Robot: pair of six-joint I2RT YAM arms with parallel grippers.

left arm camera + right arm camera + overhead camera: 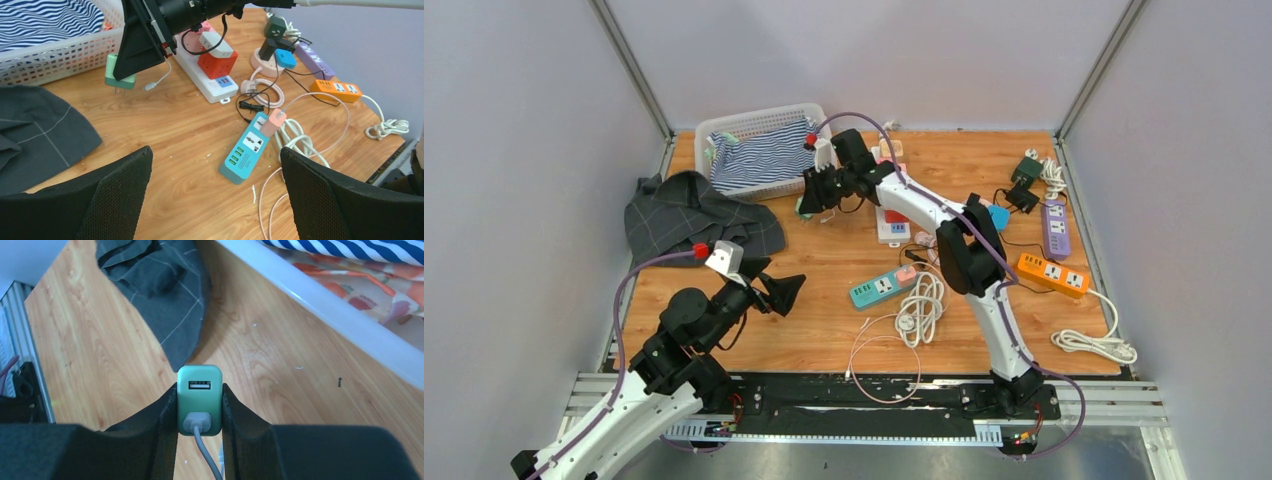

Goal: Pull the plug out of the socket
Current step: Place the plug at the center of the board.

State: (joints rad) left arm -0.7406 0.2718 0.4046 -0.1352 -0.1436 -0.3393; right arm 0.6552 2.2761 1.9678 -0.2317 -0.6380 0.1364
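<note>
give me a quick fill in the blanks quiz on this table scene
1. The right gripper is shut on a ____ charger plug.
2. The left gripper stands ____ and holds nothing.
3. The white basket holds a ____ cloth.
Missing words: green; open; striped.

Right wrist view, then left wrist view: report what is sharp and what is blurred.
Right wrist view: the mint-green plastic charger plug is crisp, while the white basket rim beyond it is soft. Left wrist view: sharp throughout, from the left gripper's black mesh fingers to the teal power strip.
</note>
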